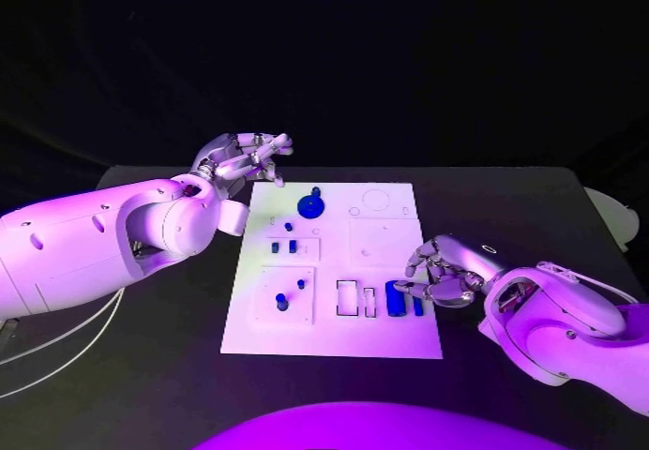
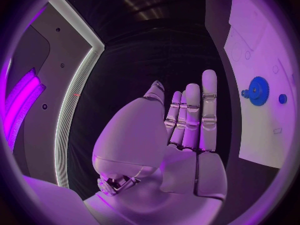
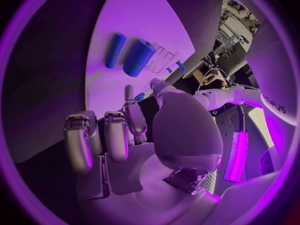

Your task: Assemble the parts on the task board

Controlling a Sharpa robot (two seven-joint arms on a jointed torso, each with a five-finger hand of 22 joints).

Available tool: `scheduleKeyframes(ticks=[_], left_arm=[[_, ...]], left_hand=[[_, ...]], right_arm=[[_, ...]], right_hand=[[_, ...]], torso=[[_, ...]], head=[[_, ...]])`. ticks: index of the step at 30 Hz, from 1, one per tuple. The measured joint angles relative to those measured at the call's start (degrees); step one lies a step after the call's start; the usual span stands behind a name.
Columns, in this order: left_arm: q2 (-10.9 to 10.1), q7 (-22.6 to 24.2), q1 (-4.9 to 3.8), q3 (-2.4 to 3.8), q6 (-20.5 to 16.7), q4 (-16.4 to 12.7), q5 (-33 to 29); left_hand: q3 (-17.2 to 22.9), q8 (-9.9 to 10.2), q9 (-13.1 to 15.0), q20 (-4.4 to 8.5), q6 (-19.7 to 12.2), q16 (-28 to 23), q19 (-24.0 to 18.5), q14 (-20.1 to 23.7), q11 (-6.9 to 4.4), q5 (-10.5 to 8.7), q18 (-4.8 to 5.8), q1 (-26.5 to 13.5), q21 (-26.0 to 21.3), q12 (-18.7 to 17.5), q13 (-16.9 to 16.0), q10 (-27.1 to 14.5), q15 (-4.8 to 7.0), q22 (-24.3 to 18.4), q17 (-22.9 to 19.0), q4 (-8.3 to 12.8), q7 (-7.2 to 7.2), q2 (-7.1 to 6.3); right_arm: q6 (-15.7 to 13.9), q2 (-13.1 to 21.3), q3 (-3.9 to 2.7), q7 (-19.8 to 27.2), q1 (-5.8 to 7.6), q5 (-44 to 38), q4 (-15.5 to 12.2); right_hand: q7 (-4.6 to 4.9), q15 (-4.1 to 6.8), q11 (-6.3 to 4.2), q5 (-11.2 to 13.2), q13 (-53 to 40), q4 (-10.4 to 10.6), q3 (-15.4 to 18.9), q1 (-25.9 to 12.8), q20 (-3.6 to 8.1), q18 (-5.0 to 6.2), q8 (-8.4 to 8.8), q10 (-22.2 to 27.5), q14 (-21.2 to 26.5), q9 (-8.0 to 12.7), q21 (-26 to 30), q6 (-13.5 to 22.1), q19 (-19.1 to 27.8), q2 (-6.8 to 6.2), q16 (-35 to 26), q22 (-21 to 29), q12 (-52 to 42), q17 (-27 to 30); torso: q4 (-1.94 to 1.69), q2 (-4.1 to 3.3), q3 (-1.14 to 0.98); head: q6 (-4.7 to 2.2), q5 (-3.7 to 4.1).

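The white task board [image 1: 385,239] lies in the middle of the black table. On it are a blue gear [image 1: 312,206] at the far end, several small blue parts [image 1: 281,302] along its left side, and a thick blue cylinder [image 1: 397,298] with a thinner one [image 1: 416,305] beside it near the right edge. My right hand [image 1: 443,273] hovers just right of those cylinders [image 3: 139,57], fingers curled, and nothing is between its thumb and fingertips. My left hand [image 1: 250,157] is raised off the board's far left corner, fingers partly curled and holding nothing; the gear [image 2: 257,91] lies beside it.
Empty slots [image 1: 355,298] sit left of the cylinders, and outlined round recesses [image 1: 375,200] mark the board's far right. A pale round object [image 1: 615,217] lies at the table's right edge. White cables [image 1: 61,342] hang along the left.
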State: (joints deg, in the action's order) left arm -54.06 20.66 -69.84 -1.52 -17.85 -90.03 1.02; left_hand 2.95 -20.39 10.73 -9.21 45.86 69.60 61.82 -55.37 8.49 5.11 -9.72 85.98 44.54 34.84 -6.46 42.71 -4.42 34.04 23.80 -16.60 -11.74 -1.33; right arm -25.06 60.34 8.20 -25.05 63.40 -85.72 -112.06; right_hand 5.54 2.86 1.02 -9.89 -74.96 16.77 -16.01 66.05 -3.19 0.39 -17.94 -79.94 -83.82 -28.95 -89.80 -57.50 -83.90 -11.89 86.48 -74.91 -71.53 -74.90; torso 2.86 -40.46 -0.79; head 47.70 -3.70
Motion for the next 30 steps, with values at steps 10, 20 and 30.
scheduleKeyframes(ticks=[10,20,30], left_arm=[[-0.2,0.0,0.01,-0.07,0.1,-0.1,0.0],[-0.4,0.0,0.01,-0.09,0.2,-0.2,0.0],[-0.6,-0.1,0.01,-0.09,0.3,-0.3,0.0]], left_hand=[[0.0,0.0,0.0,0.0,0.0,0.0,0.0,0.0,0.0,0.0,0.0,0.0,0.0,0.0,0.0,0.0,0.0,0.0,0.0,0.0,0.0,0.0],[0.0,0.0,0.0,0.0,0.0,0.0,0.0,0.0,0.18,0.0,0.0,0.0,0.0,0.2,0.0,-0.2,0.0,0.0,0.0,0.0,0.0,0.0],[0.0,-0.2,0.0,-0.21,0.0,0.0,-0.2,0.1,0.22,0.0,0.0,0.0,0.0,0.2,0.0,-0.2,-0.12,0.0,0.0,0.0,0.0,0.0]], right_arm=[[-0.7,-1.6,0.05,-3.4,-1.96,-2.7,0.6],[0.1,-2.8,0.06,-5.5,-2.98,-4.1,1.2],[2.6,-4.1,0.06,-7.0,-3.89,-5.0,2.1]], right_hand=[[-0.01,0.0,0.0,-1.2,0.3,0.0,1.3,-0.4,0.0,0.0,0.0,0.0,0.0,-0.3,0.0,0.4,0.0,0.66,0.0,0.0,0.3,0.0],[-0.01,0.0,-0.08,-1.4,0.5,0.1,4.1,-0.9,0.0,0.0,-0.68,0.5,0.0,-0.9,0.0,0.4,0.0,1.18,0.0,0.0,0.6,0.0],[-0.01,0.0,-0.09,-1.1,0.5,0.1,8.3,-1.8,0.0,0.0,-1.56,0.5,0.0,-1.8,0.0,0.4,0.0,1.51,0.0,0.0,0.9,0.0]], torso=[[-0.01,0.01,-0.01],[0.04,-0.05,-0.04],[0.06,-0.04,-0.05]], head=[[0.32,0.66],[0.47,0.86],[0.48,0.97]])
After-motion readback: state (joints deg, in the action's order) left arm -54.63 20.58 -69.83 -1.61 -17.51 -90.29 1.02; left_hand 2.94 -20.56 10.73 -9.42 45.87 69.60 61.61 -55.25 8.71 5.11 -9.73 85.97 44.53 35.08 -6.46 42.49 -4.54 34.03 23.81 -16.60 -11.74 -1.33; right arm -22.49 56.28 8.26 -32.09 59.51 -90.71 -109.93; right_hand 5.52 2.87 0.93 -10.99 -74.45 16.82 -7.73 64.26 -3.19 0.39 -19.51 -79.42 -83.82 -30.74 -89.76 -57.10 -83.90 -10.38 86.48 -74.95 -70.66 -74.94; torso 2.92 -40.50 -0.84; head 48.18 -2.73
